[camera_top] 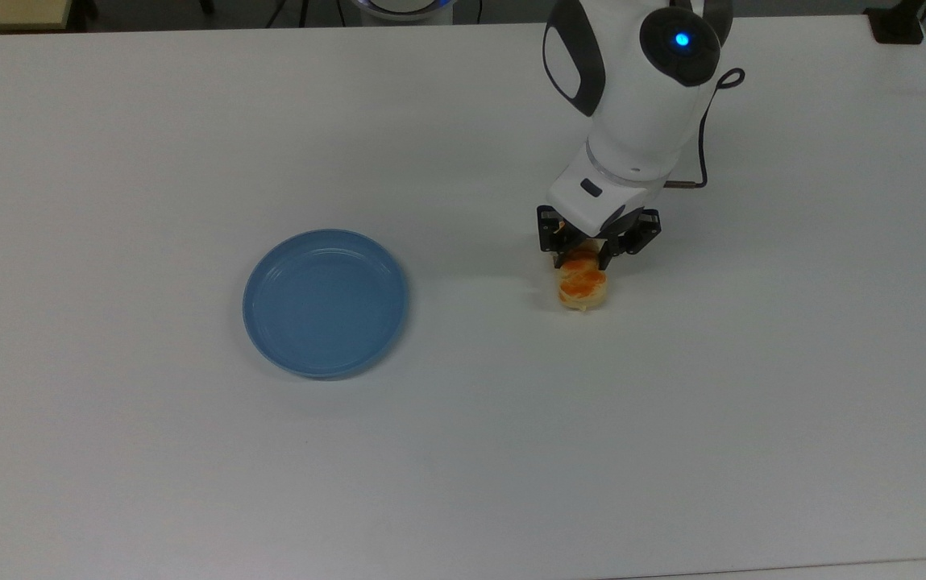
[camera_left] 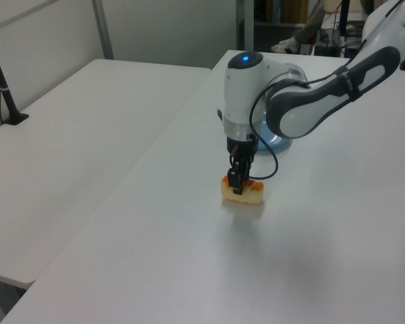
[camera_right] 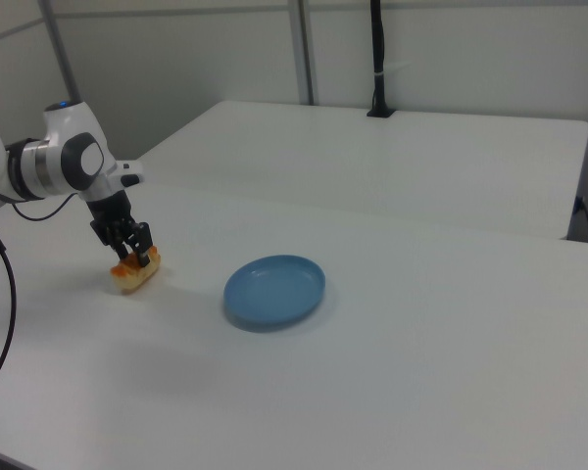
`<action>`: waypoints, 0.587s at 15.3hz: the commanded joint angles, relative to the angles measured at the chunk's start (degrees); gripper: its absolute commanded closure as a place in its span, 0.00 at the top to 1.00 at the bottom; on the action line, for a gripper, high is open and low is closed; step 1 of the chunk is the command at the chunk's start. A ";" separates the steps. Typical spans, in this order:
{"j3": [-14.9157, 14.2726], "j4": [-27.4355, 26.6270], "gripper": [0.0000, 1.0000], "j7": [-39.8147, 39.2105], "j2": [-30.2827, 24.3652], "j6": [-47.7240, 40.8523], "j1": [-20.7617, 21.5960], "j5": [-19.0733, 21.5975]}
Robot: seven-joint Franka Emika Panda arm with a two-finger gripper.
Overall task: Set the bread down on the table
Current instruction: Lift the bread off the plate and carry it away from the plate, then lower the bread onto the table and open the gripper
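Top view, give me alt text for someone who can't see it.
A white robot arm's claw is opening around a small orange-topped bread, low at a white table, toward the top view's right. An empty blue plate sits apart on the table, toward the top view's left.

1. the arm (camera_left: 304, 108) reached down with its wrist vertical.
2. the gripper (camera_top: 583, 259) pointed straight down, low over the table (camera_top: 188, 451).
3. its fingers (camera_left: 235, 181) were opening around the bread (camera_top: 582, 287).
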 commanded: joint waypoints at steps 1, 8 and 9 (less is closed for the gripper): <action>1.12 0.26 1.00 0.76 -0.05 0.09 -0.29 -1.03; 6.29 -0.09 1.00 0.41 -11.54 -12.97 -10.53 -1.12; 7.70 -0.09 1.00 -0.81 -13.83 -16.57 -14.05 -1.12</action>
